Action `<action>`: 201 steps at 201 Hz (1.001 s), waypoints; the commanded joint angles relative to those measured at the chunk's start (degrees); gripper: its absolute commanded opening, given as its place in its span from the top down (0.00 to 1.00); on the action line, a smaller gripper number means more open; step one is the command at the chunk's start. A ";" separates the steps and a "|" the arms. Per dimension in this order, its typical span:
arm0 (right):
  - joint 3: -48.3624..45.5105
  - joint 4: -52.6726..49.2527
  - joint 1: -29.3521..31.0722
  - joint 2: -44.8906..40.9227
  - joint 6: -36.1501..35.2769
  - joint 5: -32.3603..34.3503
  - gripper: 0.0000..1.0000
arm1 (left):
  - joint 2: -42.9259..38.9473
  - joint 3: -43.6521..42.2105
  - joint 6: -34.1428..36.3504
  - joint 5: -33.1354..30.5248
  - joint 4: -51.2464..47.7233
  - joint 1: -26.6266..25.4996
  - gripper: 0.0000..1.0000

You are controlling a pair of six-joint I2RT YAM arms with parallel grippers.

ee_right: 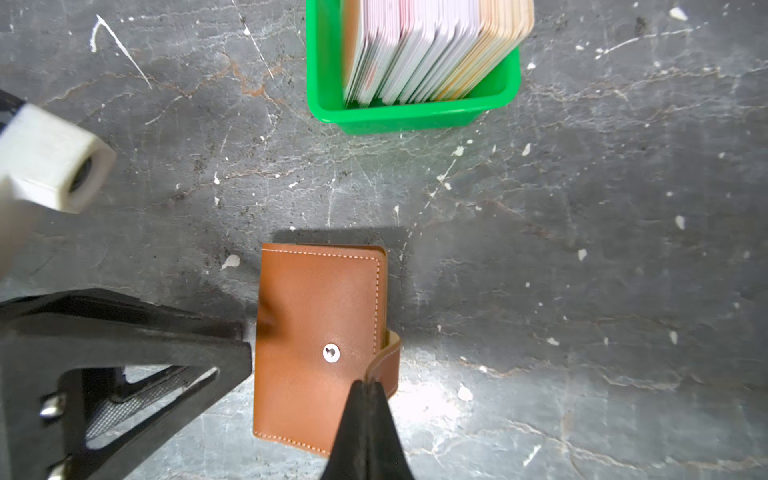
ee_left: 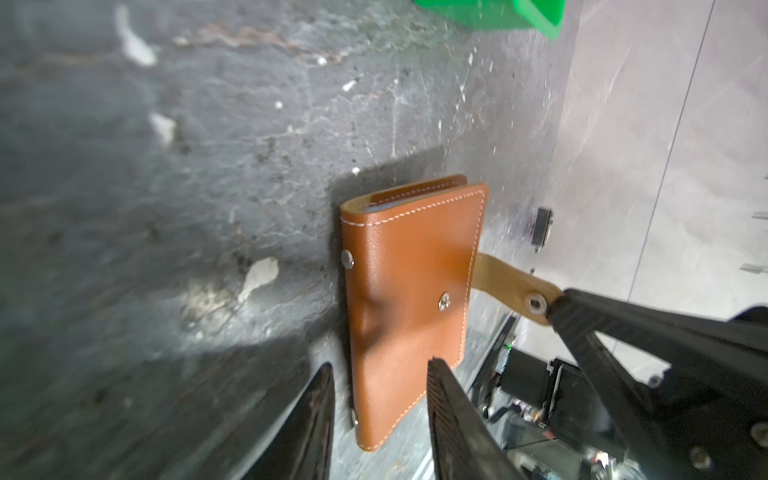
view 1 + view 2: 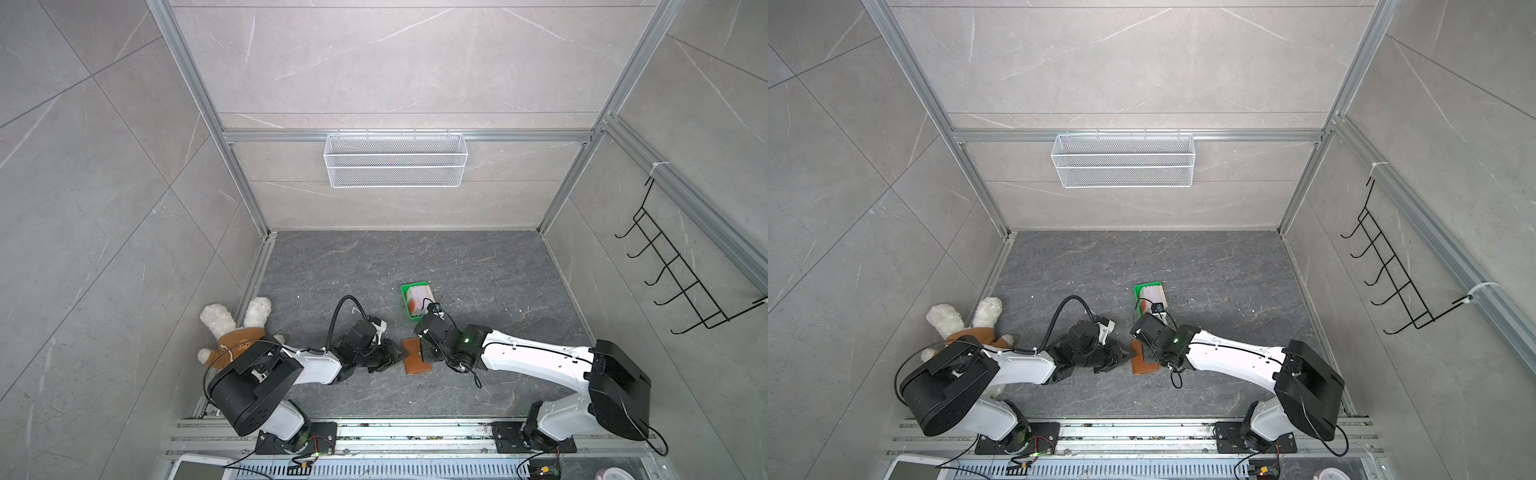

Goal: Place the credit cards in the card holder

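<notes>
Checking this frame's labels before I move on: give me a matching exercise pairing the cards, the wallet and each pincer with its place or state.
1 cards
2 wallet
3 left pincer
4 right pincer

A shut on the wallet's strap
B standing on edge in the green tray
C open, at the wallet's edge
D closed, flat on the table

Pairs: 1-B, 2-D, 3-C, 4-A
</notes>
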 commanded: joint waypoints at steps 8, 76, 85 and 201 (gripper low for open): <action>1.08 -3.42 0.92 -2.63 -0.20 2.06 1.00 | -4.73 0.45 1.61 -1.95 -5.28 0.05 0.45; 4.70 -6.53 3.63 -4.32 0.73 3.30 1.00 | -12.30 3.80 4.06 -3.06 -15.79 -1.31 0.23; 4.98 -6.67 3.87 -4.41 0.86 3.43 1.00 | -12.17 4.11 4.15 -3.07 -16.11 -1.35 0.22; 6.38 -8.47 5.51 -6.34 1.50 5.32 1.00 | -5.42 10.66 5.23 -3.60 -16.15 -3.87 0.19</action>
